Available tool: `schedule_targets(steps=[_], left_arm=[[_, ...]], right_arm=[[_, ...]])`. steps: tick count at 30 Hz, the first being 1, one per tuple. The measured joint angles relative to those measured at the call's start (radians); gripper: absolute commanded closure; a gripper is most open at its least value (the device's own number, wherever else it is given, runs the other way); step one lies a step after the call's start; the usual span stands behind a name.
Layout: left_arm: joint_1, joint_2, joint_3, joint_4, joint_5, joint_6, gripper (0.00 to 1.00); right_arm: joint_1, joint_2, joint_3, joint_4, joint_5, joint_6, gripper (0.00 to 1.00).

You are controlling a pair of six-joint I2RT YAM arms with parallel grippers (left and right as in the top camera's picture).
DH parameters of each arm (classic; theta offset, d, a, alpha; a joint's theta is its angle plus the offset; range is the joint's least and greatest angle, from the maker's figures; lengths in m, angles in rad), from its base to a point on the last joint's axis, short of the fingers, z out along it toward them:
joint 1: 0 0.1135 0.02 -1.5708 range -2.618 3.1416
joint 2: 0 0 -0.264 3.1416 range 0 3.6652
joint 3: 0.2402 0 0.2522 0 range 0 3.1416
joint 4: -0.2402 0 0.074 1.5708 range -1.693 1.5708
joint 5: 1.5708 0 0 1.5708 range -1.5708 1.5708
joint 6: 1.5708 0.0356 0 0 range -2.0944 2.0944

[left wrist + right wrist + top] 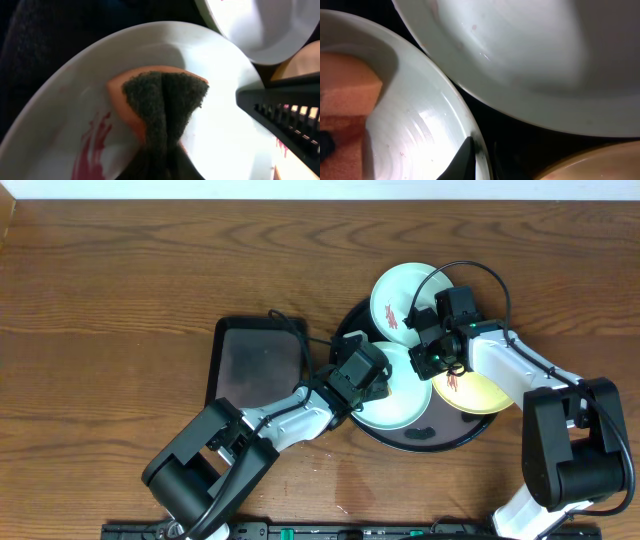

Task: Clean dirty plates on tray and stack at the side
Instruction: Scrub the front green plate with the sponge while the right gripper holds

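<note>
The round black tray (445, 432) holds three plates. The middle pale-blue plate (398, 402) has a red smear (92, 145) in the left wrist view. My left gripper (370, 377) is shut on an orange sponge with a dark green pad (165, 100) and presses it onto that plate (70, 100). My right gripper (436, 358) is shut on the same plate's rim (420, 125), with one finger (470, 157) inside the rim. A second pale-blue plate (402, 292) leans over the tray's far rim. The yellow plate (478, 393) lies at the right. Both show red smears.
A smaller black rectangular tray (258, 355) lies left of the round tray. Wooden table (120, 300) lies all around. The right gripper's body (285, 115) sits close to the sponge on the right.
</note>
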Motion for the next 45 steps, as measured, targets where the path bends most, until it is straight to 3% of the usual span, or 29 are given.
schedule_targets(steps=[7,13,29,37,45], left_arm=[[0.000,-0.005,0.000,-0.019,-0.008,0.003,0.92],[0.000,-0.023,0.011,-0.140,-0.025,0.006,0.92],[-0.010,-0.094,0.024,-0.253,-0.193,0.048,0.92],[-0.007,-0.142,0.026,-0.144,-0.219,0.047,0.93],[-0.026,-0.043,0.026,-0.030,-0.190,-0.047,0.93]], right_arm=[[0.000,0.000,0.000,0.000,0.000,0.000,0.90],[0.000,0.000,0.000,0.000,0.000,0.000,0.90],[0.000,0.000,0.000,-0.001,0.000,0.000,0.90],[0.000,0.000,0.000,-0.001,0.000,0.000,0.90],[0.000,0.000,0.000,-0.002,0.000,0.000,0.90]])
